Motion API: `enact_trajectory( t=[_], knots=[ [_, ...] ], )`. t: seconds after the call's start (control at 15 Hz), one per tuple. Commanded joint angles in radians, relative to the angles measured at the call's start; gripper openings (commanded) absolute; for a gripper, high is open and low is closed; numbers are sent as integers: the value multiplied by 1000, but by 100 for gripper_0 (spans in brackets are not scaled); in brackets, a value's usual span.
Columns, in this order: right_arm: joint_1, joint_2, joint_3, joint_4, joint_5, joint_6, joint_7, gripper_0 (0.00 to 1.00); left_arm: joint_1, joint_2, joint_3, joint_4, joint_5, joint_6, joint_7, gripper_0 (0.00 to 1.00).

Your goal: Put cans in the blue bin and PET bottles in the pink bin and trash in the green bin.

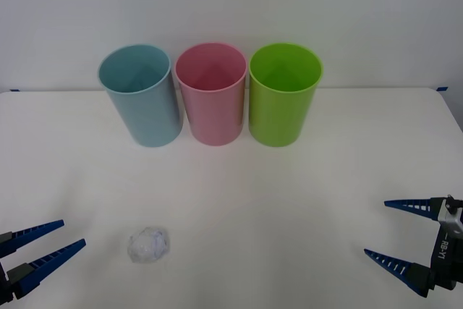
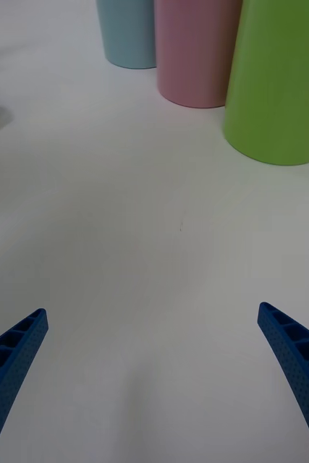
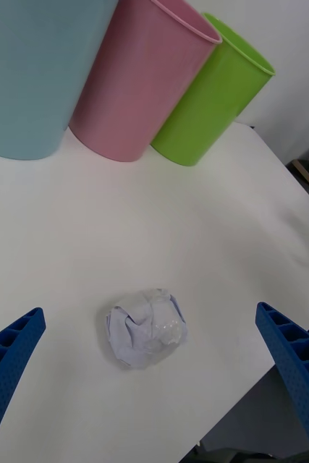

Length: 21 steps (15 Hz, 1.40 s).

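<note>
Three tall bins stand in a row at the back of the table: the blue bin (image 1: 140, 95) on the left, the pink bin (image 1: 211, 92) in the middle, the green bin (image 1: 283, 93) on the right. The trash (image 1: 149, 244), a small crumpled ball of white wrap, lies near the front left of the table. My left gripper (image 1: 65, 238) hovers open at the front left corner, a short way left of the trash (image 3: 147, 328). At the front right my right gripper (image 1: 378, 228) is open and holds nothing. No cans or PET bottles are in view.
The white table (image 1: 289, 193) stretches wide between the bins and both grippers. A white wall rises behind the bins. Blue tape marks sit at the table's far corners (image 1: 441, 88). The table's front edge (image 3: 270, 376) lies close to the trash.
</note>
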Motion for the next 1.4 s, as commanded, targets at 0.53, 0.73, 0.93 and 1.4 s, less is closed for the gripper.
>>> enact_trajectory(
  t=[0.53,0.73,0.93,1.4],
  knots=[
    [0,0,0,0,0,0,0,100,0,0,0,0,0,0,0,100],
    [0,0,0,0,0,0,0,100,0,0,0,0,0,0,0,100],
    [0,0,0,0,0,0,0,100,0,0,0,0,0,0,0,100],
    [0,0,0,0,0,0,0,100,0,0,0,0,0,0,0,100]
  ],
)
